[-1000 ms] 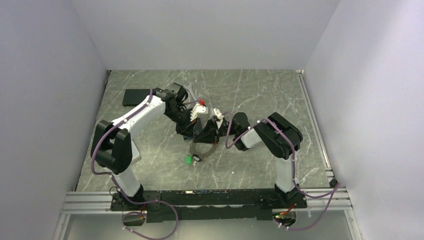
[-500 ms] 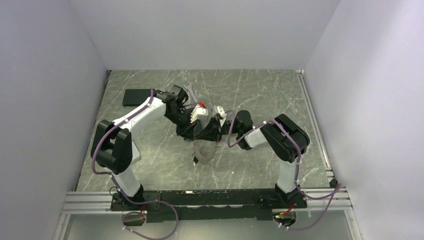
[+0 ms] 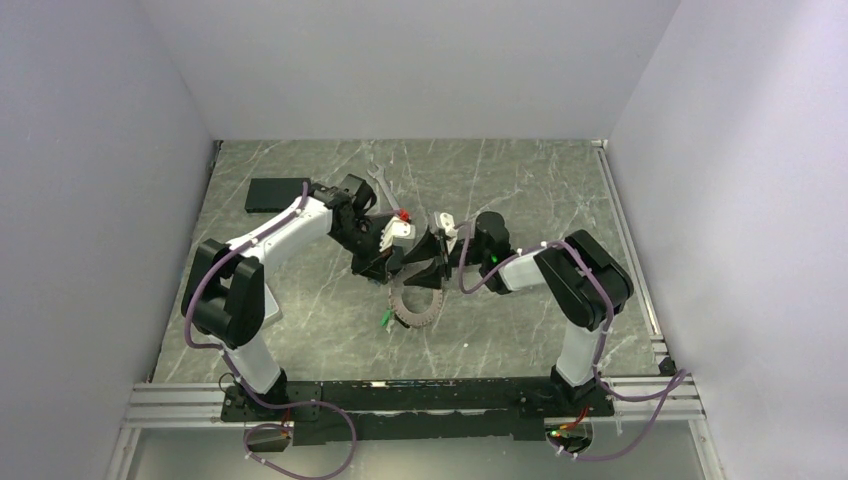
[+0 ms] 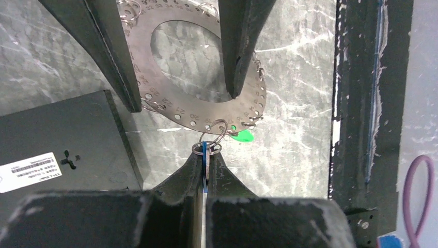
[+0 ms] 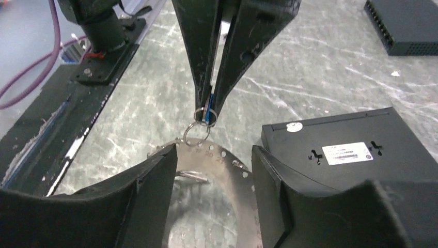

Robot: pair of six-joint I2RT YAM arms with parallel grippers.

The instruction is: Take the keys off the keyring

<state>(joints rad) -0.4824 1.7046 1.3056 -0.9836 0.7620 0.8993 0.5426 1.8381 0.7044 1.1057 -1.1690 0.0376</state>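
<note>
Left fingers (image 4: 178, 181) pinch flat blue key (image 4: 205, 170); right fingers (image 5: 147, 191) apart astride perforated grey keyring (image 4: 175, 106).

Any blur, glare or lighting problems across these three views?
Top external: even, soft light with no harsh shadows, but the keyring is tiny. Left wrist: keyring numbers sharp, mild sheen on the table, near foreground soft. Right wrist: near foreground dark and blurred, blue key in focus.

We find soft, even overhead light, faint shadows, and pale glare on the marble desk (image 3: 540, 190). In the wrist view, the right pincer (image 5: 213, 155) has near fingers (image 5: 150, 206) dark and slightly blurred.
</note>
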